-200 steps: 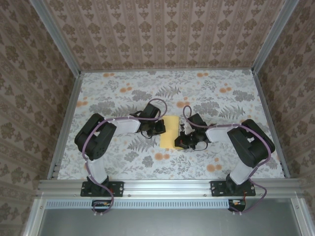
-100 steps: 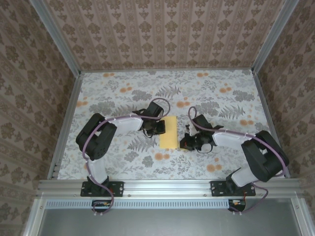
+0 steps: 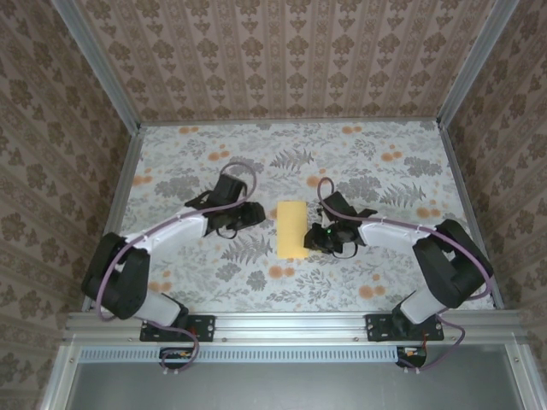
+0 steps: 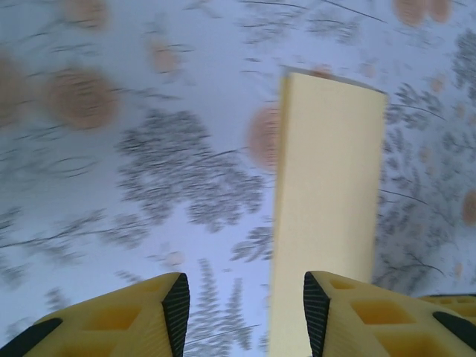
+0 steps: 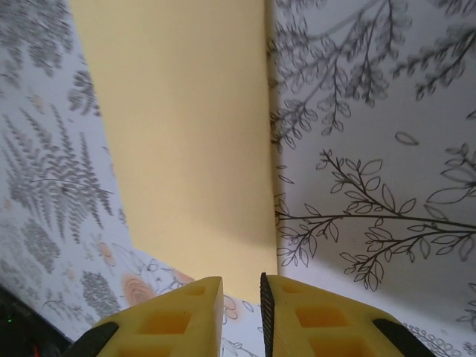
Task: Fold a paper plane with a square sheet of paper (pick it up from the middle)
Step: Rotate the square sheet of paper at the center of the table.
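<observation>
Top view first: the folded sheet (image 3: 292,229) lies flat mid-table, a narrow rectangle with its long axis running away from the arm bases. You've got the left gripper (image 3: 253,215) apart from its left long edge and the right gripper (image 3: 314,238) just beside its right long edge, so I'd judge the right arm the nearer one.

Over to the left wrist: the left gripper (image 4: 245,301) has its jaws well parted with nothing between them. The folded sheet (image 4: 327,193) sits ahead and off to the right of the gap, its near end passing by the right finger.

Now the right wrist: the right gripper (image 5: 240,297) shows only a slim gap, and nothing is held in it. The folded sheet (image 5: 186,134) stretches straight ahead, and its right long edge lines up almost with that gap.
</observation>
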Motion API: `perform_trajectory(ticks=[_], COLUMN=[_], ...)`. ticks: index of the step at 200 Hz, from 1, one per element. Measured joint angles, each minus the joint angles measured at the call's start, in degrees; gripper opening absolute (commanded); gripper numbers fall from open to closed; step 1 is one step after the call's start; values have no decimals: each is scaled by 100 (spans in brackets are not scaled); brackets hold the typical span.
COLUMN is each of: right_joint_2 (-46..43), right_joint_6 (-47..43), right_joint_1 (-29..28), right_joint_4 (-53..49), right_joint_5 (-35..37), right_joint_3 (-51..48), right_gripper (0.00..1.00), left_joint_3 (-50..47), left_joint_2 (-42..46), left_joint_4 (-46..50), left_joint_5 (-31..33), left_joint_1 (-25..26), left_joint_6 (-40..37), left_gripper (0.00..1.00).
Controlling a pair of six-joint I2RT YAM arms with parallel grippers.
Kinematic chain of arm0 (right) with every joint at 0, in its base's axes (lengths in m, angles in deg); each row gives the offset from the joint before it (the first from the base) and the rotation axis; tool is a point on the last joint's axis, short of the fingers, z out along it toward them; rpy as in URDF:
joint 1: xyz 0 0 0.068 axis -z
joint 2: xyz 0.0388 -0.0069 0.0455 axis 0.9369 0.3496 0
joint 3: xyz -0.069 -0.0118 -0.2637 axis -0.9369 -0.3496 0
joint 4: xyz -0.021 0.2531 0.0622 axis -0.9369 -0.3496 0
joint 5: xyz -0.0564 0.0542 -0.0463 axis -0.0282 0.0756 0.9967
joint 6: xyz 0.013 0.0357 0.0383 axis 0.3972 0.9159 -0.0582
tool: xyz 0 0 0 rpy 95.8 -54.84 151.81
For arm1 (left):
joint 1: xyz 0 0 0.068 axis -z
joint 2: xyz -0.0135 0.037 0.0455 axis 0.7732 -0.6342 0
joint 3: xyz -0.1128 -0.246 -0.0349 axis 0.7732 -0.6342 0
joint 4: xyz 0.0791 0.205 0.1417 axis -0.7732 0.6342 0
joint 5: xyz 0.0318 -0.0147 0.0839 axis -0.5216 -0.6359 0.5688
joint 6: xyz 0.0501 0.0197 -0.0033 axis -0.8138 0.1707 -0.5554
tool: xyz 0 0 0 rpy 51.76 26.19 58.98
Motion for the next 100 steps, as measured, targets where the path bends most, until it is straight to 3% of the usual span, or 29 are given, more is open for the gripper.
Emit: perform_trajectory(ticks=[36, 61, 100], right_joint_2=[275, 363, 667], right_joint_6=[254, 352, 577], right_joint_1=[-219, -302, -553], right_joint_4=[15, -70, -142], right_joint_5=[190, 273, 382], right_joint_3=[50, 166, 527], right_gripper=[22, 22, 21], left_joint_3=[-549, -568, -568], left_joint_2=[431, 557, 573], left_joint_4=[79, 101, 157], left_joint_5=[-37, -35, -35], left_joint_1=[-391, -474, -503], left_joint_6=[79, 68, 98], left_gripper=[54, 64, 69])
